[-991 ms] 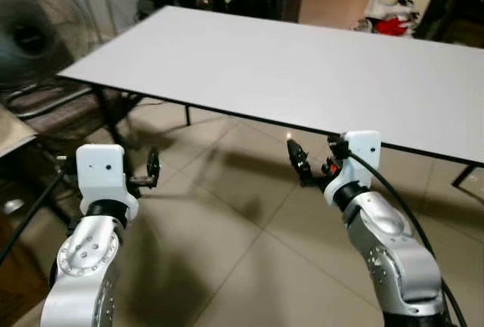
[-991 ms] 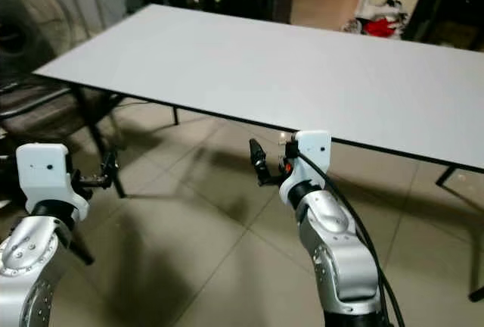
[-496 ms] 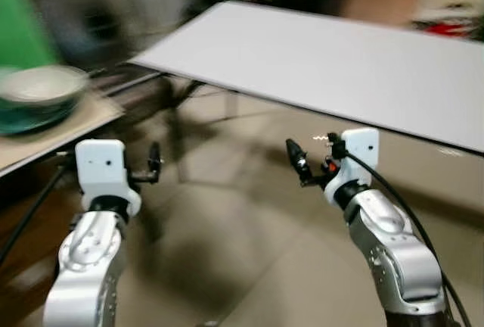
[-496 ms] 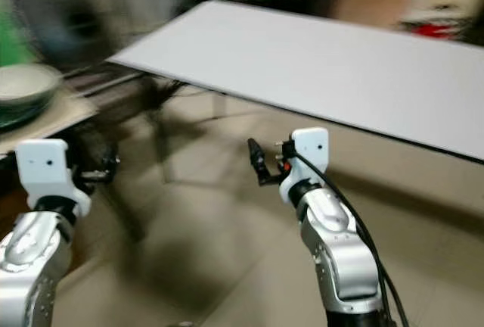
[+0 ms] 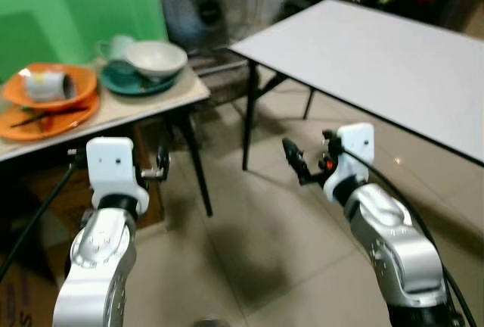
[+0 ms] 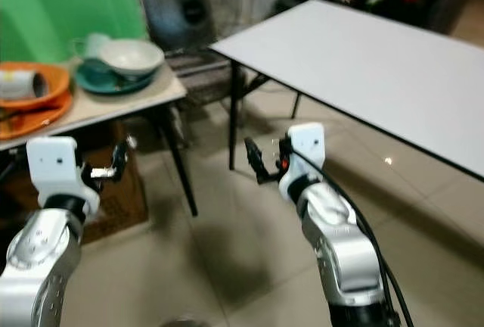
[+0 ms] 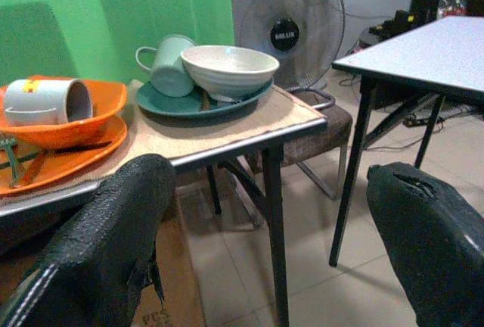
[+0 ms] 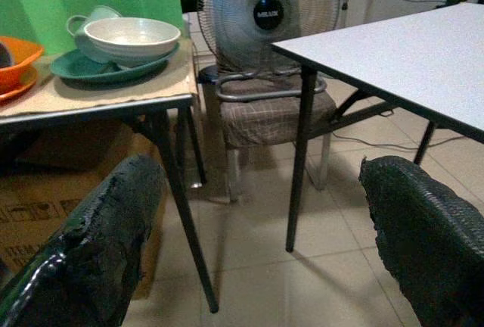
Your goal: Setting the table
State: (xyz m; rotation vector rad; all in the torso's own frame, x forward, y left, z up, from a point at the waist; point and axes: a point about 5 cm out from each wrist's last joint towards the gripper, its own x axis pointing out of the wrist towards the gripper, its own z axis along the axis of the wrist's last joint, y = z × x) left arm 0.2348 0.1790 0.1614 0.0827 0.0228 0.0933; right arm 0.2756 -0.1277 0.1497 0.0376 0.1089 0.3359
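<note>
We see a small bench (image 5: 162, 104) on our left with the tableware on it, standing against a green wall (image 5: 83, 1). At its far end a white bowl (image 5: 156, 57) sits on a teal plate (image 5: 128, 82), with a pale green mug (image 7: 168, 66) lying tipped on that plate just beside the bowl. Nearer the other end an orange bowl (image 7: 68, 126) rests on an orange plate (image 5: 45, 119) and holds a white cup (image 7: 47, 100) lying on its side (its mouth faces the bowl and mug). Dark utensils (image 5: 41, 115) lie on the orange plate; we cannot tell what kind.

To our right stands the large white bench (image 5: 386, 54), its top bare, well apart from the dishes. A floor fan (image 8: 268, 13) stands behind a checked chair (image 8: 272, 111) between the two benches.

Our left hand (image 5: 155, 168) hangs in front of the small bench, higher than its top, with its fingers (image 7: 113, 236) spread apart and holding nothing. Our right hand (image 5: 296, 162) hovers over the tiled floor (image 5: 265, 236) between the benches, its fingers (image 8: 113, 236) likewise parted and empty.
</note>
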